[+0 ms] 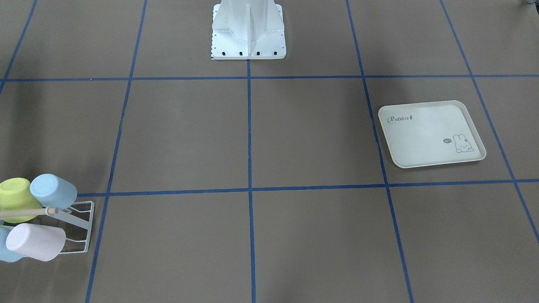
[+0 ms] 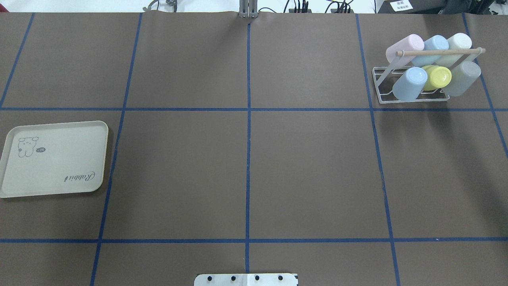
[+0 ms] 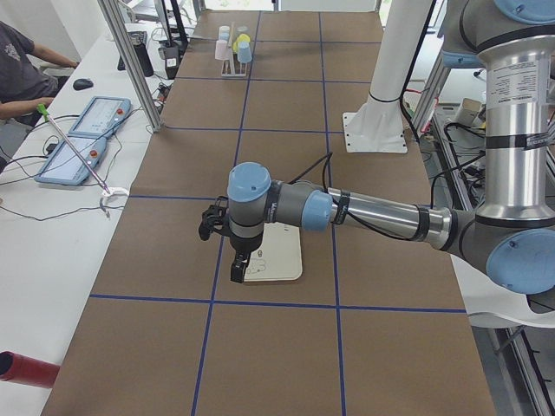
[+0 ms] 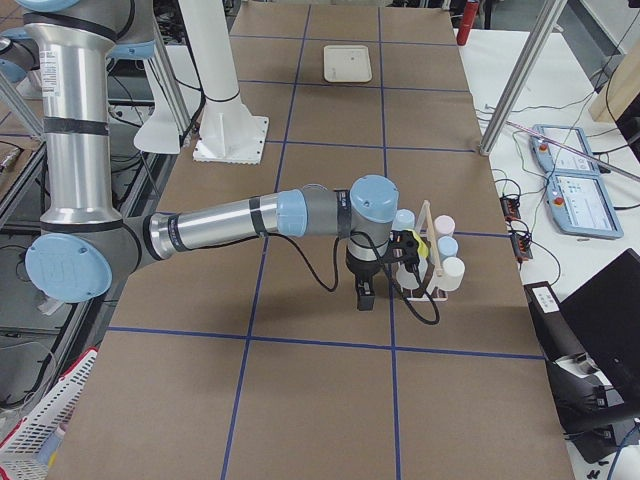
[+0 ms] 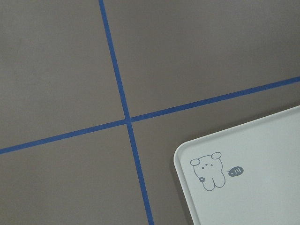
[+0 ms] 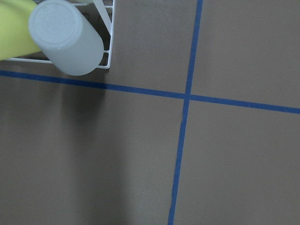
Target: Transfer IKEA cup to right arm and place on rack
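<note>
While both arms reach level over the brown desk [image 2: 309, 174] crossed by blue tape lines [image 2: 249, 159], the state of both claws cannot be told.

The left arm [image 3: 381, 212], silver-grey with light-blue joint caps, stands upright at the robot's edge of the desk. Its forearm runs flat out over the left part of the surface. The wrist bends down, so the black left claw [image 3: 235, 274] points at the desk and hangs over one edge of the cream rectangular tray with a rabbit print [image 2: 55, 167]. Whether this claw is released or clenched I cannot tell. Its wrist camera looks down on the tray's rounded corner and a tape crossing beside it.

The right arm [image 4: 220, 228], of the same build, is posed alike, with the upper part upright, the forearm level and the wrist turned down. The black right claw [image 4: 364, 292] points downward just beside the small white wire rack [image 2: 379, 85]. Its state cannot be told either.

The rack stands near the desk's far right corner, with a light wooden dowel [image 2: 440, 52] across its top. Six plastic cups sit tilted on its prongs. The far row holds a pale pink cup [image 2: 405, 45], a far light-blue cup [image 2: 432, 44] and a cream-white cup [image 2: 458, 43]. The near row holds a near light-blue cup [image 2: 410, 82], a yellow-green cup [image 2: 436, 76] and a grey cup [image 2: 464, 77]. The right wrist camera shows the grey cup over one corner of the rack's wire base.
</note>
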`<state>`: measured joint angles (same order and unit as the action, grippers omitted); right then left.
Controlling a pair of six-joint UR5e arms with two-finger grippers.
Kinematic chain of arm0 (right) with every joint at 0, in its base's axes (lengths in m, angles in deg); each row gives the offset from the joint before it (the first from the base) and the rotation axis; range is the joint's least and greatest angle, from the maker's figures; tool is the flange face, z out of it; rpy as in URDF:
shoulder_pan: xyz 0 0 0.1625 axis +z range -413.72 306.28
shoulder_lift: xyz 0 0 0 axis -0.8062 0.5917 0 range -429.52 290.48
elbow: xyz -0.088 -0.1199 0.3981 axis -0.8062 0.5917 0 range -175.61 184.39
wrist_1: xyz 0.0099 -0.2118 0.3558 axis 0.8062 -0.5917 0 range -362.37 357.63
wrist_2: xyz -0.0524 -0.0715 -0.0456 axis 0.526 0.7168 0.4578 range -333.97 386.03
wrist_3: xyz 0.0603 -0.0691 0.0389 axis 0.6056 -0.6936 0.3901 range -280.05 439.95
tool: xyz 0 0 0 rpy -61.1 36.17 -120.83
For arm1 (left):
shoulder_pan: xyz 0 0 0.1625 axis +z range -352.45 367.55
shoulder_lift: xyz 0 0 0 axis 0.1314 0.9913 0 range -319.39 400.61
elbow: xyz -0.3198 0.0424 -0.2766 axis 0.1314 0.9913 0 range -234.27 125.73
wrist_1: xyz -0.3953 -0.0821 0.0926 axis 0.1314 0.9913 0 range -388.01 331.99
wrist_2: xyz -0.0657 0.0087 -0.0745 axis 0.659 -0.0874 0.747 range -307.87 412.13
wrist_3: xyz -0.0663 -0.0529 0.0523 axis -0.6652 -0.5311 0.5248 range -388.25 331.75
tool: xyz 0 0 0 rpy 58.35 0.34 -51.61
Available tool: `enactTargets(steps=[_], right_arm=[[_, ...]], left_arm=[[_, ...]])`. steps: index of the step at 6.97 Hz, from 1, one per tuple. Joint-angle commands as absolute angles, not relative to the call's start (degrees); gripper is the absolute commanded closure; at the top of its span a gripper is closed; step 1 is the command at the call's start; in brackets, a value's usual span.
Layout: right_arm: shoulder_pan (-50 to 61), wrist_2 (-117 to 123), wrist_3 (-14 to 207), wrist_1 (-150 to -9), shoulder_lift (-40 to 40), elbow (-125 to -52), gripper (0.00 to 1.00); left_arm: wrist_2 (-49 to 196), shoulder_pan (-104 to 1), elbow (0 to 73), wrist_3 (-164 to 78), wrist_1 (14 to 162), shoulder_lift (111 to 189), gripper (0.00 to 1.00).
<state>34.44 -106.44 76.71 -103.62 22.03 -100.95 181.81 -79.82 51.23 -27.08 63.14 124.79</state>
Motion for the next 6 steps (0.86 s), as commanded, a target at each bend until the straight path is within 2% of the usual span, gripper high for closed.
enactTargets(steps=[1, 6], right_arm=[[34.4, -106.8, 76.8, -103.6, 23.4, -100.7, 0.0], [34.4, -107.0, 76.9, -103.6, 23.4, -98.5, 0.0]], left_arm=[[181.8, -79.9, 50.3, -26.9, 62.4, 124.0, 0.0], [185.2, -82.4, 47.3, -23.1, 63.0, 121.8, 0.0]])
